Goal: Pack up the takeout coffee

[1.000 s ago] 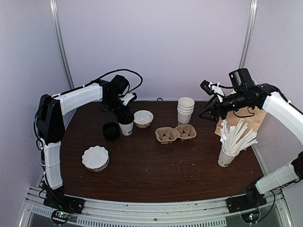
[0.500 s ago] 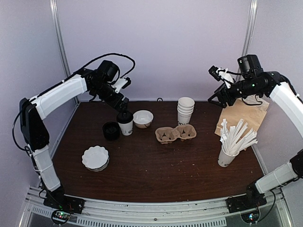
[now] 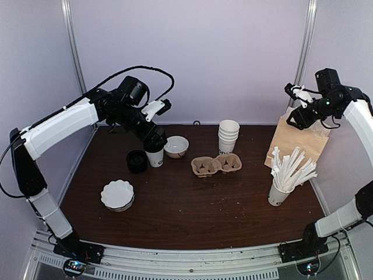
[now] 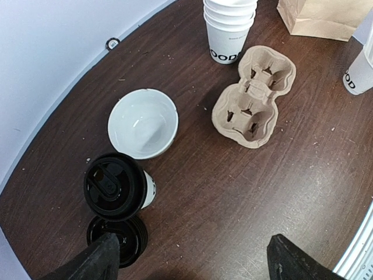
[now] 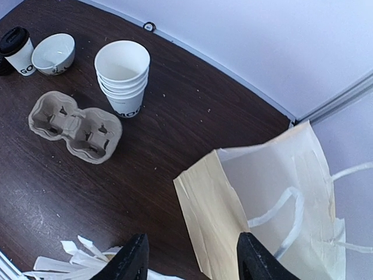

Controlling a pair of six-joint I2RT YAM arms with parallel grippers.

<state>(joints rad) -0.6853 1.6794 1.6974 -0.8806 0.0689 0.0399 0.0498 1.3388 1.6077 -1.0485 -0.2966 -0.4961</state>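
Observation:
The takeout coffee (image 3: 155,157) is a white cup with a black lid (image 4: 115,185), upright at the back left of the table and visible in the right wrist view as the takeout coffee (image 5: 16,49). My left gripper (image 3: 155,140) hovers just above it. Seen from the left wrist, the left gripper (image 4: 195,263) is open and empty, with the cup off to the side of its left finger. My right gripper (image 3: 294,118) is high at the back right, over the brown paper bag (image 3: 298,143). The right gripper (image 5: 192,259) is open, with the near edge of the bag (image 5: 233,204) below the gap.
A cardboard cup carrier (image 3: 216,165) lies mid-table beside a stack of white cups (image 3: 228,136). A white bowl (image 3: 176,146) and a pile of black lids (image 3: 136,161) flank the coffee. Scalloped white dishes (image 3: 117,194) sit front left. A cup of wrapped sticks (image 3: 284,181) stands front right.
The left gripper lifted off the lidded cup and now hangs just above it. The right arm swung up and to the right over the bag, its jaws narrowing somewhat.

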